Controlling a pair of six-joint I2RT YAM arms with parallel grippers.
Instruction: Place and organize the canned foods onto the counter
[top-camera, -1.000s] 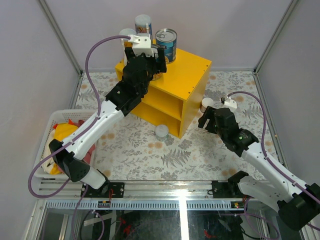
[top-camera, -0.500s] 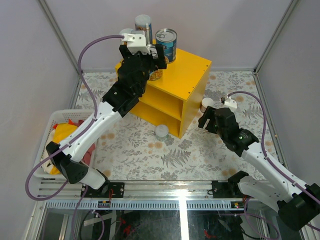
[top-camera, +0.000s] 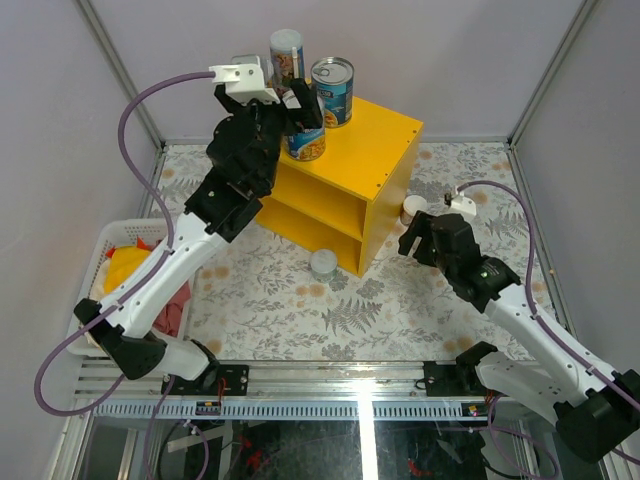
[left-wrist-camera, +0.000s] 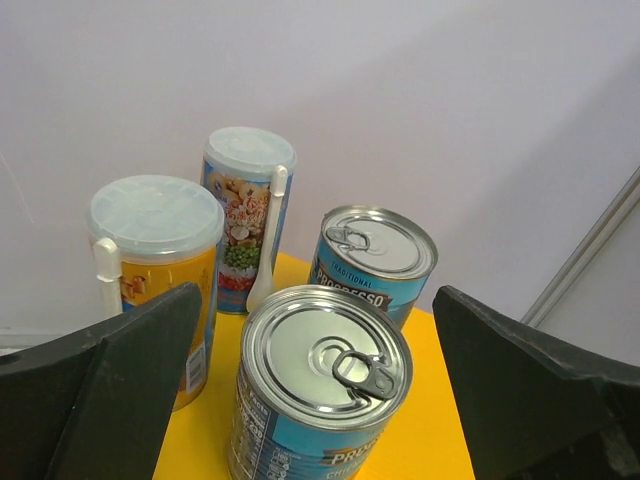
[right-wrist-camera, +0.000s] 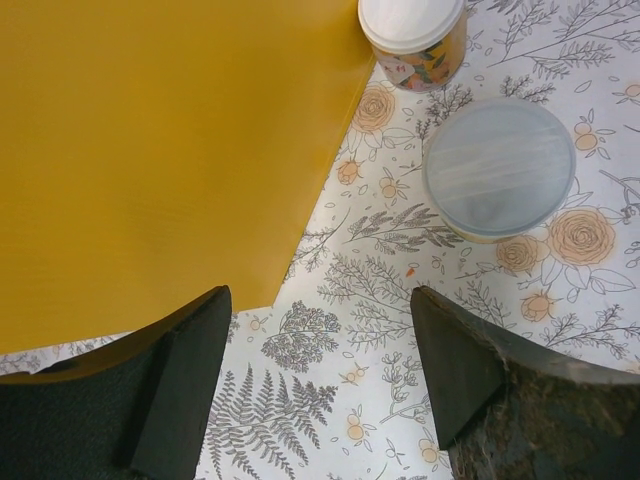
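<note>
The yellow counter (top-camera: 375, 140) carries a blue-labelled pull-tab can (top-camera: 305, 142) at its near left, a second blue can (top-camera: 332, 90) behind it, a tall slim tube (top-camera: 286, 50), and a yellow tube (top-camera: 250, 65) partly hidden by my arm. My left gripper (top-camera: 298, 108) is open, just in front of and above the near can (left-wrist-camera: 325, 380), with a jaw on each side and not touching it. The left wrist view also shows the far can (left-wrist-camera: 378, 255), the yellow tube (left-wrist-camera: 155, 270) and the slim tube (left-wrist-camera: 245, 220). My right gripper (top-camera: 412, 232) is open and empty over the floral mat.
A short pale-lidded can (top-camera: 323, 263) stands on the mat before the counter. A white-lidded can (top-camera: 413, 208) stands by its right side and also shows in the right wrist view (right-wrist-camera: 412, 35), beside a wider pale-lidded can (right-wrist-camera: 498, 168). A white basket (top-camera: 100, 262) sits at left.
My left gripper has risen above the near blue can, which now stands partly uncovered on the counter top. The right arm has hardly moved.
</note>
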